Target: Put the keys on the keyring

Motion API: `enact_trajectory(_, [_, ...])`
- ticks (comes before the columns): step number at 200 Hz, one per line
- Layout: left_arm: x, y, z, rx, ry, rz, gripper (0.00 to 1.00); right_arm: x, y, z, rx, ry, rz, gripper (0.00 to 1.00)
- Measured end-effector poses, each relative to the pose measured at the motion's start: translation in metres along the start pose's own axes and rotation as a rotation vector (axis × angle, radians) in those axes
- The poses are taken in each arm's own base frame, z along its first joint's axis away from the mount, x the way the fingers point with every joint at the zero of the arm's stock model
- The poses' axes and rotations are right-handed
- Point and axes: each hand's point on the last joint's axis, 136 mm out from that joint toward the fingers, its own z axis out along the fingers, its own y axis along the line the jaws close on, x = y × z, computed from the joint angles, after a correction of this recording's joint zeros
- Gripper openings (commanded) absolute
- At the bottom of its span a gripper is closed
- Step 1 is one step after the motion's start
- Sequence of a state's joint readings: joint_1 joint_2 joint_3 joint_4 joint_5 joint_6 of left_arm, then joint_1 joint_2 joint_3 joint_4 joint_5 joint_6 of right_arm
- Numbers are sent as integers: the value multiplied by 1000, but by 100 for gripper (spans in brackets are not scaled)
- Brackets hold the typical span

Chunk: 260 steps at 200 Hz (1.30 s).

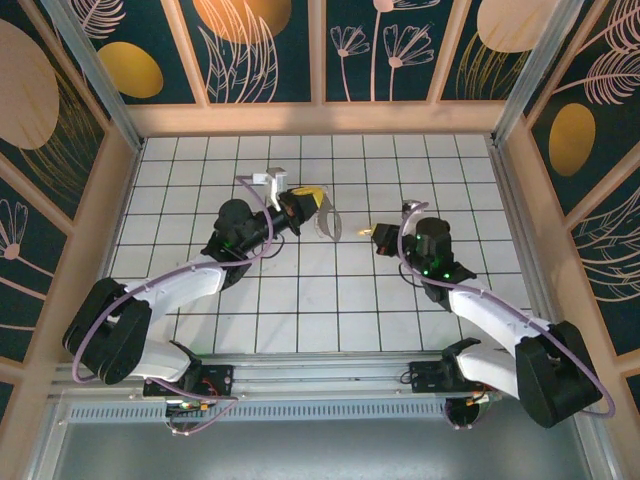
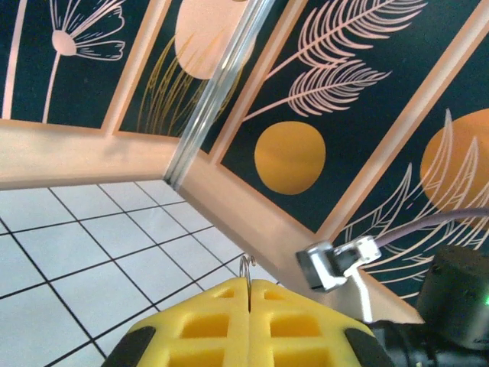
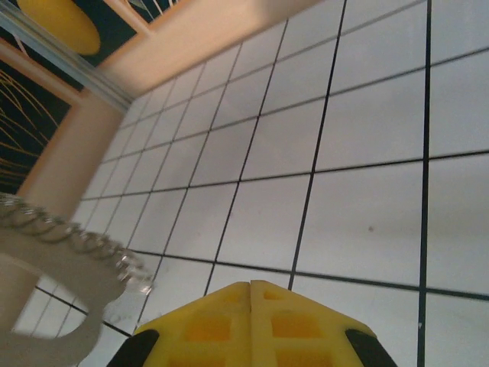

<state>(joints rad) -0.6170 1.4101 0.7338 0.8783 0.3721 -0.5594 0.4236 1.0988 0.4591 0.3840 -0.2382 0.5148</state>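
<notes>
Keyring [image 3: 61, 264], shiny coils fringing its edge: pinched in left hand [image 2: 250, 283], above tabletop [image 1: 300, 300]; just left of right hand [image 3: 250, 287], its fingers pressed together.

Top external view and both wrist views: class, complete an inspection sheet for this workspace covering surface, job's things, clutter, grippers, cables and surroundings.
Surface: white tiled table with dark grid lines.
Job's things: keyring raised off the tiles between the grippers, small silver coils fringing one edge.
Clutter: nothing seen.
Grippers: left gripper shut, thin wire poking out at its tips, apparently holding the keyring; right gripper shut beside the ring, a held key cannot be told.
Cables: purple cable along each arm.
Surroundings: dark floral wall panels in wooden frames; metal rail at the near edge.
</notes>
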Motion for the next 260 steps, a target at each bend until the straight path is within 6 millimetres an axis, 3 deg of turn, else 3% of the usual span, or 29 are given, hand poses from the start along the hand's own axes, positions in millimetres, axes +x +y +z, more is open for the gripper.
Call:
enact_trajectory(34, [11,9,2,-27,36,34,0,-14,3,-5,-35,-35,6,0])
enact_trajectory(74, [23,3,6,33,92,114,0,-31,17,-11,-108,-83,-9,0])
enact_trajectory(150, [45,-19,6,195,180,154,0,-65,74,-42,-343,-213,-103,0])
enact_trajectory(260, [53,-46,13,318,197,168,0,-48,110,-46,-467,-174,-172,0])
